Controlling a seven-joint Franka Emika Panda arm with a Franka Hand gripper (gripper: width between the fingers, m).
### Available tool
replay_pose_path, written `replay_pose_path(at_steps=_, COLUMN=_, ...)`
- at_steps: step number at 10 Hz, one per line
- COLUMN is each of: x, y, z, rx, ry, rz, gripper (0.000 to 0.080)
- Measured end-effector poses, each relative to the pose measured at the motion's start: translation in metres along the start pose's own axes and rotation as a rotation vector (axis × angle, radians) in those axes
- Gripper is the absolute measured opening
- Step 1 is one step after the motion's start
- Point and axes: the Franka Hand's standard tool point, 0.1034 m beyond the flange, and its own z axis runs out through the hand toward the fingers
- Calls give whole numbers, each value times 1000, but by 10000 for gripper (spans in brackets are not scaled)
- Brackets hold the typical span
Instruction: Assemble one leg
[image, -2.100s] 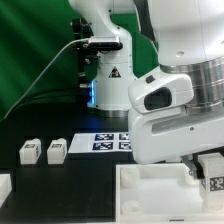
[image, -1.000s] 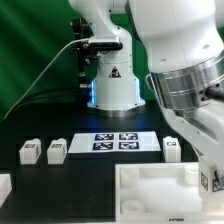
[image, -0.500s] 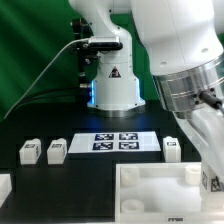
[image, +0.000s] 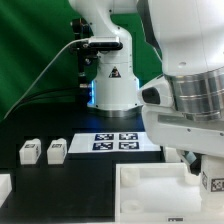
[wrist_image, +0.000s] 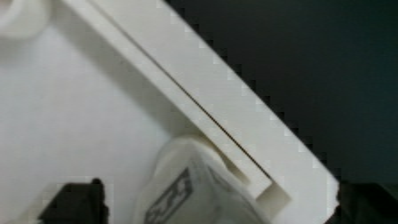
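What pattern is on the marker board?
Black-and-white square tags on the marker board; best in exterior view.

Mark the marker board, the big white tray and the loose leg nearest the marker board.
Marker board (image: 112, 142): exterior view, middle of its top face.
Tray (image: 150, 170): exterior view, its far rim.
Leg (image: 56, 150): exterior view, its tagged face.

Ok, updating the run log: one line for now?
small white tagged plastic leg: at large white square tray edge | two similar legs: loose, exterior view's left

- Warning triangle (image: 112, 73) on the white robot base (image: 110, 95).
- Square tags on the flat white marker board (image: 115, 143) and two small white plastic legs (image: 30, 152), left.
- No readable words.
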Motion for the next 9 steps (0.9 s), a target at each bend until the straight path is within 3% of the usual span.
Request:
replay_pose_path(at_steps=1, x=4, y=3, z=-3, rx=-44, ry=9, rz=-163, gripper=648)
replay_pose_path(at_steps=2, x=12, y=2, z=-11, rx=-54, ry=26, rz=-346, gripper=649)
replay_pose_path(at_steps=6, x=12, y=1, z=-10, rx=-46, ry=26, rz=-323, gripper=619)
replay_pose_path(at_steps=7, x=10, y=-1, z=-10, rx=-37, ry=24, rz=-187, gripper=440)
replay_pose_path(at_steps=8, x=10, y=-1, z=-10, rx=-36, ry=25, rz=-106, gripper=440)
replay_pose_path(at_steps=9, x=11, y=1, z=-10, rx=-36, ry=27, rz=-17, gripper=298)
